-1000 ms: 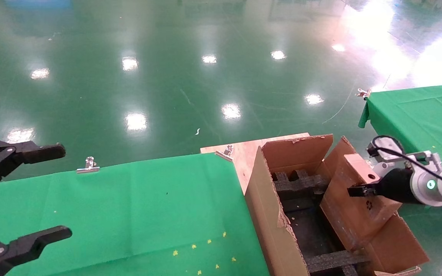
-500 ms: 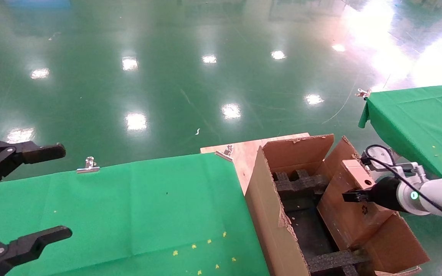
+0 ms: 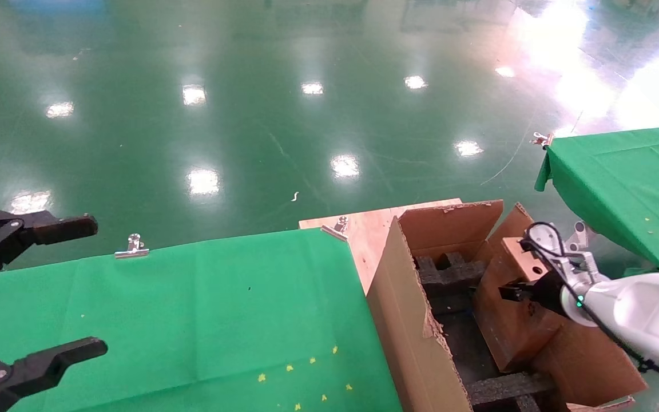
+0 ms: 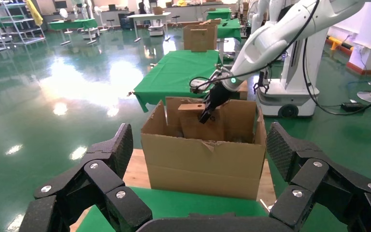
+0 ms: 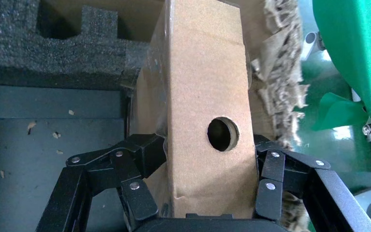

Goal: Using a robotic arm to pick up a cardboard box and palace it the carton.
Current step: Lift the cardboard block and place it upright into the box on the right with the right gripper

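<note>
The cardboard box (image 3: 515, 312) is a small, flat, plain brown carton with a round hole (image 5: 222, 134) punched in its narrow upper face. A small dark printed mark sits on its broad side in the head view, too small to read. No other writing shows on it.

The right end effector (image 5: 205, 169) is clamped on the cardboard box, one black linked finger (image 5: 140, 154) pressed to each broad side just below the hole. The white-silver robotic arm (image 3: 638, 315) with its green ring light reaches in from the right. The cardboard box stands upright on a narrow edge, tilted slightly, its lower part inside the carton (image 3: 404, 320) along the right-hand wall, its top above the rim.

The carton is large, brown and corrugated, with ragged torn flaps. Black foam inserts (image 3: 449, 272) line its far end and floor. It stands at the right end of the bench (image 3: 192, 309), which is covered in green cloth.

The left end effector (image 3: 20, 297) hangs spread wide and empty over the left edge of the bench, well apart from the carton.
</note>
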Robot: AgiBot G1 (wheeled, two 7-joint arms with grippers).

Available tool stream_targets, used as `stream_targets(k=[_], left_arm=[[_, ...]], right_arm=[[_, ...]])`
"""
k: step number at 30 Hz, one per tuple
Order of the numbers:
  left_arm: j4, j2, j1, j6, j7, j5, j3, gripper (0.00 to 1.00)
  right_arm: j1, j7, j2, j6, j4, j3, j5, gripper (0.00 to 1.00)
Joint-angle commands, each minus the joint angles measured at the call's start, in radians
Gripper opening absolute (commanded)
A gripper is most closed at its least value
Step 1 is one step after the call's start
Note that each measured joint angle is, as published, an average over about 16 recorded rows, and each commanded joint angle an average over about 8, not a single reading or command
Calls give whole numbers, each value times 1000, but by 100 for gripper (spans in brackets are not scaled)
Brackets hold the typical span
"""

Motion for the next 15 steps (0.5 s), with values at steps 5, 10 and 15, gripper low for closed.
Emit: stream_targets(k=[5,10,15], left_arm=[[0,0,0,0,0,0,0,100],[0,0,0,0,0,0,0,100],[0,0,0,0,0,0,0,100]], right_arm=[[-41,65,-24,-3,3,-2,-49,0],[-60,77,-37,-3,-1,-8,-46,0],[-73,87,-50,-4,-11,-13,-41,0]])
